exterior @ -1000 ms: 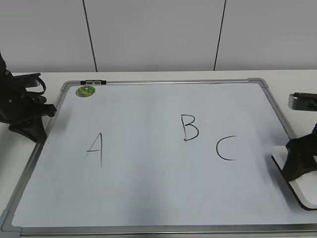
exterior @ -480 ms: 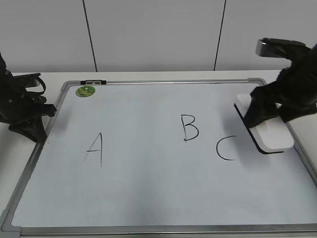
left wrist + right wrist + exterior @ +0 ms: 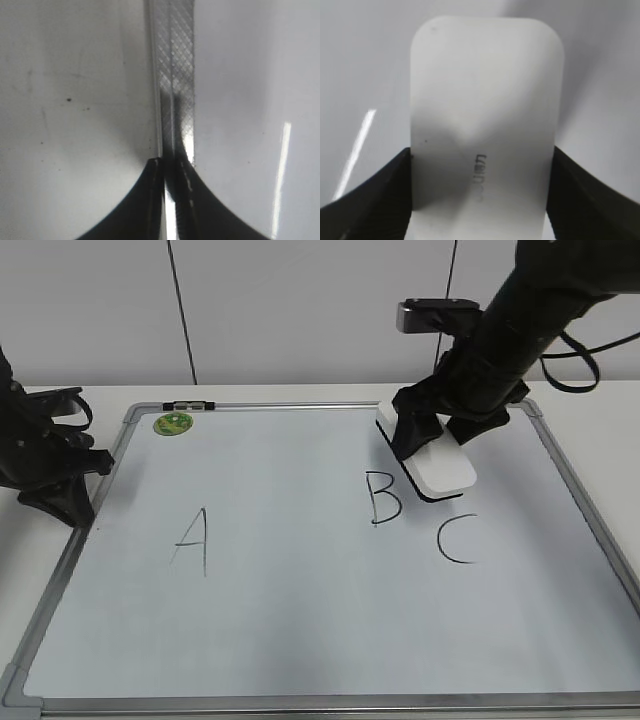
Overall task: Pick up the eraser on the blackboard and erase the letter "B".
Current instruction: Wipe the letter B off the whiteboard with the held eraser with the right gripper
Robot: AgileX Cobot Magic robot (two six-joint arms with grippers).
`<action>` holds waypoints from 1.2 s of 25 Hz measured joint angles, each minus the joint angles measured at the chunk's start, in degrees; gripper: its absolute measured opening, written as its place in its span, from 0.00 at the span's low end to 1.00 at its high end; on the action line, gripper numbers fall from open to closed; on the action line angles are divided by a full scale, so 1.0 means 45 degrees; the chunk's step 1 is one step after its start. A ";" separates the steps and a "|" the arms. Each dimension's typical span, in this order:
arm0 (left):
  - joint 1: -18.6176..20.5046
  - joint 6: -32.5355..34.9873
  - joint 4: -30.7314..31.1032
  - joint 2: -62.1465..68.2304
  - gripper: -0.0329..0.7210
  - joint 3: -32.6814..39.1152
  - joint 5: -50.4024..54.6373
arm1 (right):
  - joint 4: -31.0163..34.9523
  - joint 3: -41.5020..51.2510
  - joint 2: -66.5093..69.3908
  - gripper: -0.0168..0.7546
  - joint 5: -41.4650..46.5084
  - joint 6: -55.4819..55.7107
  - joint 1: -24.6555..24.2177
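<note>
— What's the setting, biggest thing first?

— A plain white wall with two dark vertical seams stands behind a white table. On the table lies the blackboard, really a white dry-erase board in a grey metal frame with grey plastic corners; it fills most of the exterior view.

— Any writing?

— Three hand-drawn black capitals on the board: the "A" on the left, the letter "B" near the middle, the "C" to its right and a little lower. The eraser carries small grey print on top, too blurred to read in the right wrist view.

— Counts?

— One board, three letters, one eraser, one round green magnet at the top left corner, and a small dark clip on the top frame just above it. Two arms.

— And the grippers?

— The right gripper has the eraser clamped between its fingers, one on each long side. The white block is tilted, its lower end just right of the top of the "B"; whether it touches the board I cannot tell. The left gripper sits at the board's left frame, its fingers closed together with nothing between them.
</note>
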 joint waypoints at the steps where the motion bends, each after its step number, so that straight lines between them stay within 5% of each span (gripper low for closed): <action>1: 0.0000 0.0000 0.0000 0.0000 0.08 0.0000 0.0008 | -0.0189 -0.0581 0.0424 0.72 0.0197 0.0000 0.0000; 15: 0.0000 0.0000 0.0000 0.0000 0.08 0.0000 0.0038 | -0.1868 -0.5437 0.4730 0.72 0.1887 -0.1300 0.0000; 30: 0.0000 0.0000 0.0022 0.0000 0.08 0.0000 0.0038 | -0.2470 -0.5887 0.4970 0.72 0.3019 -0.2160 0.1127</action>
